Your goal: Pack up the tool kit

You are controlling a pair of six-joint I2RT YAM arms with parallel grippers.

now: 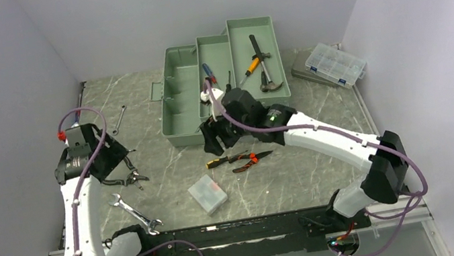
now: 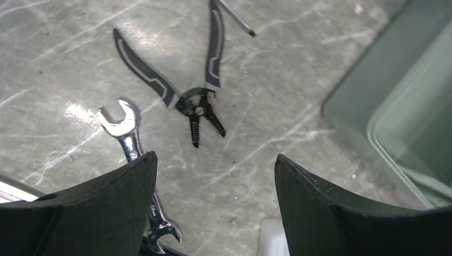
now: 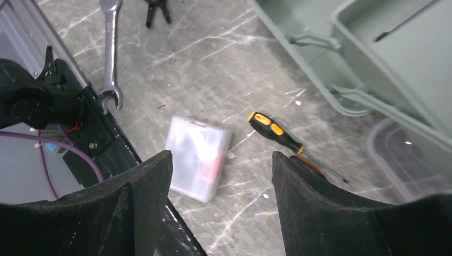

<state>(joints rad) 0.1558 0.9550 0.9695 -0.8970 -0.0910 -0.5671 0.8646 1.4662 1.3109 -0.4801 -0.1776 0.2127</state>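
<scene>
The green toolbox [image 1: 174, 102] stands open at the back with its trays fanned out; a hammer [image 1: 262, 61] and screwdrivers lie in them. My left gripper [image 1: 119, 163] is open and empty above black pliers [image 2: 197, 104] and a silver wrench [image 2: 127, 140]. My right gripper [image 1: 216, 142] is open and empty above a black-and-yellow screwdriver [image 3: 274, 129] and a small clear box [image 3: 198, 157]. Orange-handled pliers [image 1: 253, 159] lie beside the screwdriver, partly hidden behind my right finger in the right wrist view.
A small wrench [image 1: 118, 119] lies at the far left. A clear compartment case [image 1: 336, 64] sits at the back right. The toolbox corner [image 2: 405, 117] shows at the right of the left wrist view. The arms' base rail [image 1: 240, 231] runs along the near edge.
</scene>
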